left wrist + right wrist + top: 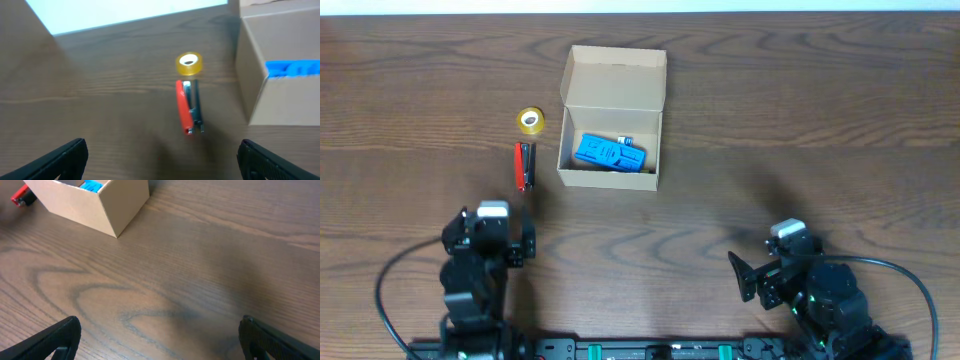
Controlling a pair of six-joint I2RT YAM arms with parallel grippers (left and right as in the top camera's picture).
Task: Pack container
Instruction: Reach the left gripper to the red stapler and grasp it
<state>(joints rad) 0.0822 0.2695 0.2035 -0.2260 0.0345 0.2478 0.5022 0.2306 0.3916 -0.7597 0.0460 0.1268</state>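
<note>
Wooden table [800, 120] filled my overhead feed. The container [608, 179] sat around the middle, a touch left, open on top, with its lid flap thrown back toward the far edge. My left gripper [162, 162] hung near my edge, fingers spread wide and empty. My right gripper [160, 342] was the same, wide and empty, well apart from the box. Inside the box a blue item [610, 153] lay flat on the floor. Left of the box, a red-and-black tool [524, 165] lay on the wood. Just beyond it sat a small yellow tape roll [530, 120], close by with a small gap.
</note>
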